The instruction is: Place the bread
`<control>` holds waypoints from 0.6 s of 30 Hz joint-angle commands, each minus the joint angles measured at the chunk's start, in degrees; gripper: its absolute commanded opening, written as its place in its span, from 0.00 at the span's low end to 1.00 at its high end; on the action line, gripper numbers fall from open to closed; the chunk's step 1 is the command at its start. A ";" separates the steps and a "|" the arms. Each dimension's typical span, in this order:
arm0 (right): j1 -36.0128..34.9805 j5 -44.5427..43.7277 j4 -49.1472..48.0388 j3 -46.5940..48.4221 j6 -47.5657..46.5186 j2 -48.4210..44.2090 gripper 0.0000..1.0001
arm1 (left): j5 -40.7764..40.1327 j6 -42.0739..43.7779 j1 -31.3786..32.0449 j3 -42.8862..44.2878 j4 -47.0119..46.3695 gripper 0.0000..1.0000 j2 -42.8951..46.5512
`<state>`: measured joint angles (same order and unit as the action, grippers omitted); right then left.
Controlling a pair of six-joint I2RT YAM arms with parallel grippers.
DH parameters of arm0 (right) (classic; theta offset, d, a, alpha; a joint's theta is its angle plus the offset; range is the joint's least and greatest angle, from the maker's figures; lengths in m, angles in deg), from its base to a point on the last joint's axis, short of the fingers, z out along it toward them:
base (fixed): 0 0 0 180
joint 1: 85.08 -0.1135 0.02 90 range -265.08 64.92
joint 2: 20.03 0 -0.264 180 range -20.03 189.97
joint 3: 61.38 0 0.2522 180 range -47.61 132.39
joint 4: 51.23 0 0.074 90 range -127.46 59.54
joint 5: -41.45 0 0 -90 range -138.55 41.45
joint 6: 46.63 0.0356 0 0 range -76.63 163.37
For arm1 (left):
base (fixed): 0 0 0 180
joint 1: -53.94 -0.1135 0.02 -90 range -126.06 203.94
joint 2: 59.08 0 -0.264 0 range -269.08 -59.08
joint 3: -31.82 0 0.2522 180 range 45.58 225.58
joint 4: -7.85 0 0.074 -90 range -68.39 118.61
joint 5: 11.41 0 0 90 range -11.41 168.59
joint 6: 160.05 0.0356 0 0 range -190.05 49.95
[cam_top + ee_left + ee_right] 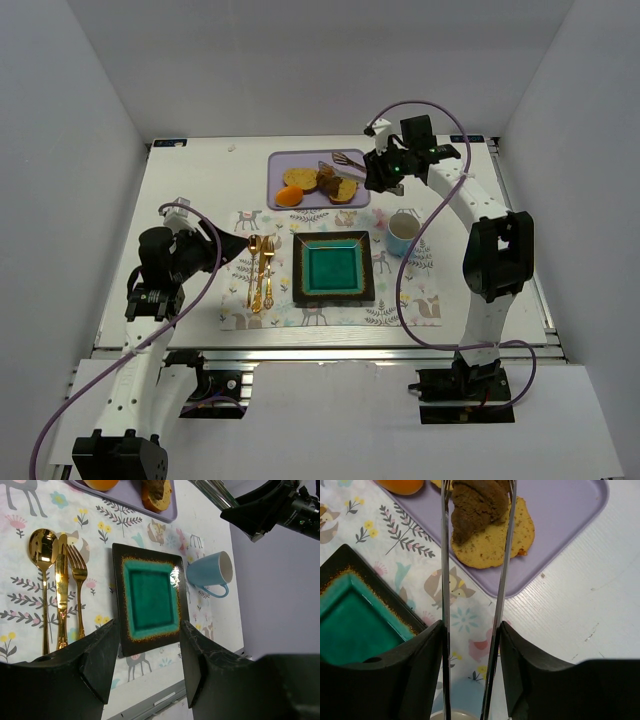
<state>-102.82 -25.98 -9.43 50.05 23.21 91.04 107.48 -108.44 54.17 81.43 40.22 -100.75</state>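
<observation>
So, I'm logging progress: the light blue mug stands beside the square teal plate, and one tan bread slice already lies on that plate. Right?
Not quite. The square teal plate is bare; both tan bread slices lie on the lilac tray. The light blue mug does stand beside the plate. The top external view shows it.

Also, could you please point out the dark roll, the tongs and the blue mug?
dark roll (475,507): right wrist view, on its brown top.
tongs (445,580): right wrist view, on one metal prong.
blue mug (202,572): left wrist view, on its side wall.
</observation>
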 commanded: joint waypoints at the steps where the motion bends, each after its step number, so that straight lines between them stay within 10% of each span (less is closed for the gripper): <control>1: -0.37 -2.00 -3.42 3.05 -0.14 -0.06 0.52 | -0.58 0.16 -0.14 2.02 0.37 0.61 0.19; 18: -1.42 -4.19 -2.63 4.02 -1.28 4.16 0.58 | -0.93 0.25 -0.14 1.94 0.64 0.61 0.45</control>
<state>-103.93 -29.15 -10.57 51.61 22.90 95.54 107.08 -108.44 54.17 81.43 40.92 -100.86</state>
